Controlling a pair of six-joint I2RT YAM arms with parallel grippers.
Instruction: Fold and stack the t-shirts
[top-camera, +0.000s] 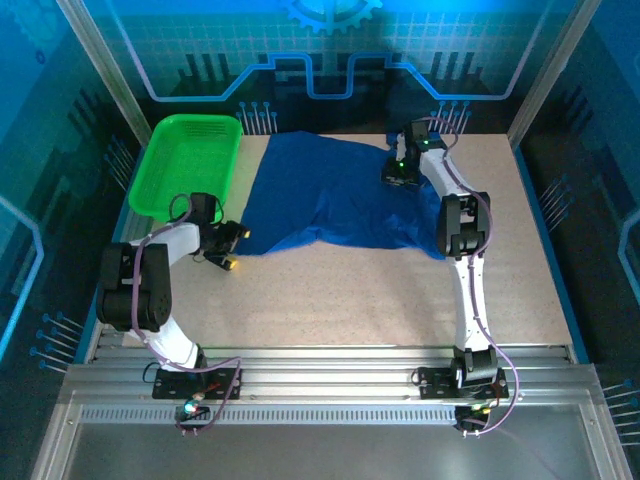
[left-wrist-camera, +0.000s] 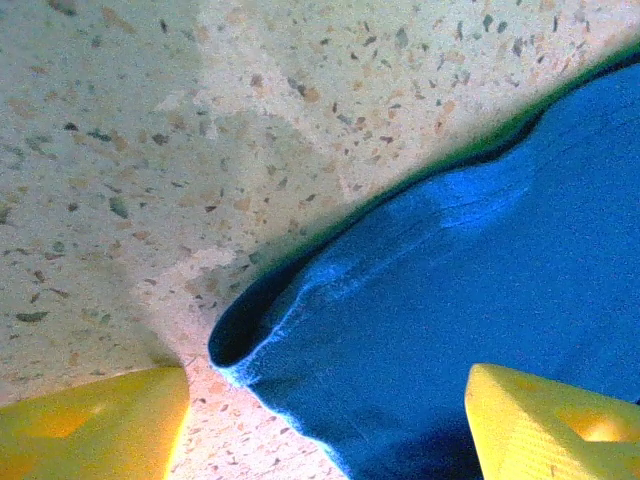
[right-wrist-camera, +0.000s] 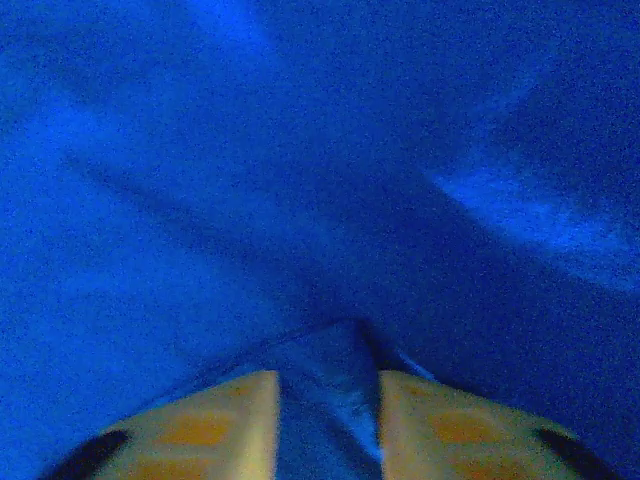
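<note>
Within right gripper (right-wrist-camera: 329, 388), blue t-shirt (right-wrist-camera: 300, 180)

Green plastic basket (top-camera: 190, 165) at the far-left corner, speckled beige tabletop (top-camera: 350, 300), blue patterned backdrop (top-camera: 420, 50) behind

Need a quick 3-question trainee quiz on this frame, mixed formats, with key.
1. True or false: the green basket holds a folded shirt.
2. Which gripper pinches a ridge of the t-shirt? A. left gripper B. right gripper C. both
3. Fill in: the left gripper's open fingers straddle a hemmed ___ of the t-shirt.
Key: 1 false, the t-shirt lies spread on the table. 2 B. 3 corner.
</note>
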